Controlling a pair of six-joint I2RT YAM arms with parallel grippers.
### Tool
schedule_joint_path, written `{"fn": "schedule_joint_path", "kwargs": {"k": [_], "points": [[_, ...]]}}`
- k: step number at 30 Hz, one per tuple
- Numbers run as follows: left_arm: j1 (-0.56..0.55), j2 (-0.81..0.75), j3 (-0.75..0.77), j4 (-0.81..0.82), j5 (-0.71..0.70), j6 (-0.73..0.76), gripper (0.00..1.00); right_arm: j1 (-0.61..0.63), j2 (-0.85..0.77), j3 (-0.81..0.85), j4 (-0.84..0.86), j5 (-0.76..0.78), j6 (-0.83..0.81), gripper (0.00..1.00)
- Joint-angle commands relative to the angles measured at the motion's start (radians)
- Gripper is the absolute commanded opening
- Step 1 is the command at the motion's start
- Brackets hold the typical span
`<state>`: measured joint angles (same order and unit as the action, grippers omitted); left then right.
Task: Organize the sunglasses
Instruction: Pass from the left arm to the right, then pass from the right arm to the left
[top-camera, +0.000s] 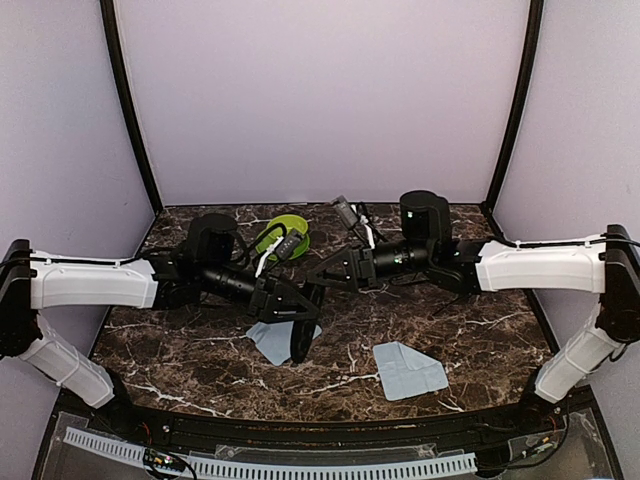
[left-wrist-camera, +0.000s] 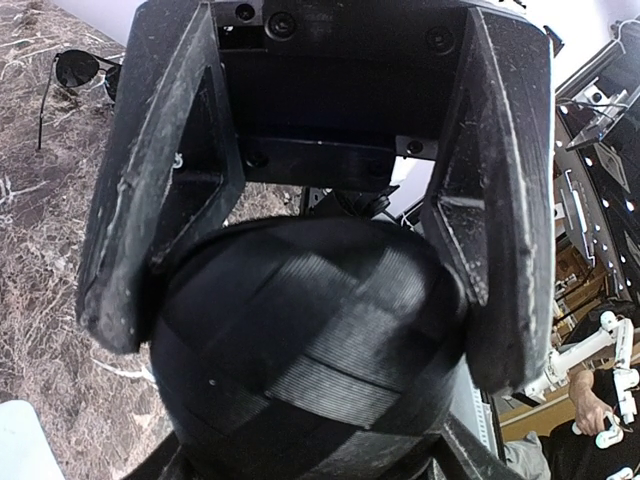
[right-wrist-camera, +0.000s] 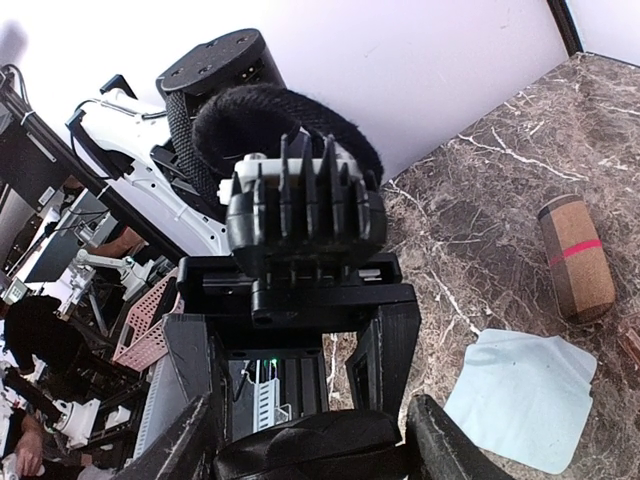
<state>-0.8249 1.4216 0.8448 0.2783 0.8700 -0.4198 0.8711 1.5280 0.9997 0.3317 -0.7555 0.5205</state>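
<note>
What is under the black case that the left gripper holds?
A light blue cloth on the marble table shows beneath it. The black case and left gripper cover part of the cloth, so anything there is hidden.

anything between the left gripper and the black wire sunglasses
Yes: a black case is clamped in the left gripper, filling its jaws. The sunglasses lie on the table off to one side; nothing else visible between.
</note>
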Motion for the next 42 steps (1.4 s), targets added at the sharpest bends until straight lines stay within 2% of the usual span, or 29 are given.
{"fn": "schedule_joint_path", "kwargs": {"k": [1, 9, 11, 14, 23, 28, 34, 40, 42], "points": [[-0.005, -0.011, -0.022, 0.095, -0.001, -0.037, 0.29, -0.020, -0.023, -0.019, 0.042, 0.007, 0.018, 0.34], [-0.005, -0.010, -0.088, 0.186, -0.025, -0.123, 0.84, -0.063, -0.066, -0.044, 0.055, 0.022, 0.042, 0.25], [-0.005, -0.010, -0.106, 0.209, -0.030, -0.138, 0.93, -0.069, -0.070, -0.049, 0.063, 0.028, 0.052, 0.24], [-0.006, -0.013, -0.135, 0.259, -0.037, -0.163, 0.96, -0.074, -0.071, -0.062, 0.087, 0.033, 0.073, 0.22], [-0.023, 0.009, -0.165, 0.333, -0.085, -0.190, 0.96, -0.083, -0.072, -0.087, 0.136, 0.056, 0.118, 0.20], [-0.026, 0.029, -0.163, 0.355, -0.095, -0.192, 0.90, -0.083, -0.071, -0.101, 0.166, 0.054, 0.140, 0.20], [-0.029, 0.052, -0.160, 0.373, -0.088, -0.196, 0.77, -0.083, -0.067, -0.109, 0.184, 0.048, 0.152, 0.20], [-0.029, 0.053, -0.169, 0.414, -0.081, -0.208, 0.55, -0.083, -0.062, -0.111, 0.177, 0.047, 0.143, 0.22], [-0.029, 0.053, -0.172, 0.422, -0.082, -0.212, 0.51, -0.083, -0.062, -0.106, 0.158, 0.050, 0.128, 0.23]]}}
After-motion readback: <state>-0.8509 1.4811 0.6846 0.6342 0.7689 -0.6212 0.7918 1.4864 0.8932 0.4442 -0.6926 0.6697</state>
